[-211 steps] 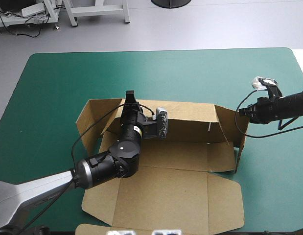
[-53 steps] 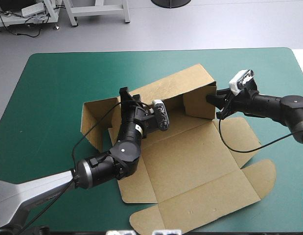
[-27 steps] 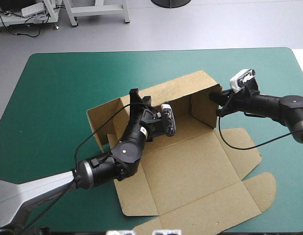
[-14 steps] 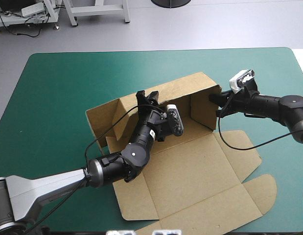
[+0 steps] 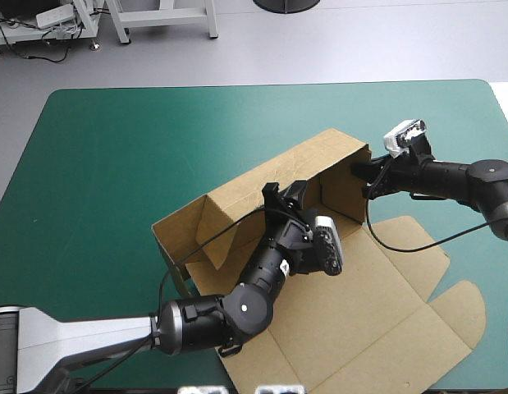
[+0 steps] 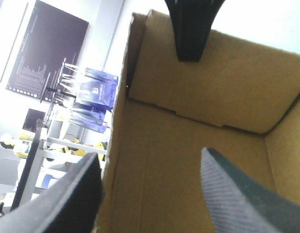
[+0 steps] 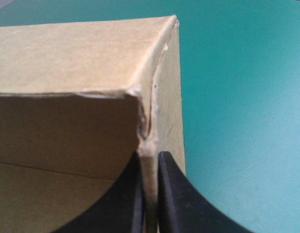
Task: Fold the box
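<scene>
Right gripper point(image 5: 358, 170) pinches the box point(image 5: 254, 176) by its corner wall, right of mid-frame; left gripper point(image 5: 284, 194) gapes at the top edge. Board looks light and stiff: best gripped at wall edges.

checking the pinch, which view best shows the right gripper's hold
Right wrist view: the right gripper is shut on the box wall beside a corner. High view shows it small; left wrist view, only its tip over the rim.

Overhead, plus two wrist close-ups of box point(image 5: 270, 172)
</scene>
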`<action>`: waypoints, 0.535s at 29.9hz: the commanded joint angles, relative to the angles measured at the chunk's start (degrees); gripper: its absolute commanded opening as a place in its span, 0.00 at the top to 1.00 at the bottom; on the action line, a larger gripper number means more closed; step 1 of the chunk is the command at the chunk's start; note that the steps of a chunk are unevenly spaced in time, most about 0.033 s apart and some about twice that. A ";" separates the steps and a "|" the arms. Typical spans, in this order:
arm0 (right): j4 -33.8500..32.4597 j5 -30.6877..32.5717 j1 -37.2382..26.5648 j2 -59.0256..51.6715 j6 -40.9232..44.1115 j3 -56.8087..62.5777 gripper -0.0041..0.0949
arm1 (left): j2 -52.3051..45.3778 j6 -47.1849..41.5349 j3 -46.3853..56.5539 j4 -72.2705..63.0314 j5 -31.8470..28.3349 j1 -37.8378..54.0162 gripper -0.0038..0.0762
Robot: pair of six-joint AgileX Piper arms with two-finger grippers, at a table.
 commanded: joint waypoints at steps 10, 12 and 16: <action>4.97 2.20 0.08 -2.20 5.43 -1.43 0.97 | -2.75 3.45 -2.32 3.67 12.38 -5.34 0.88; 4.97 2.20 0.08 -2.20 5.54 -1.43 0.97 | -3.70 0.99 -3.77 3.54 12.03 -5.59 0.95; 4.97 2.20 0.08 -2.20 6.14 -1.43 0.97 | -6.18 0.72 -9.46 -1.34 10.15 -5.43 0.93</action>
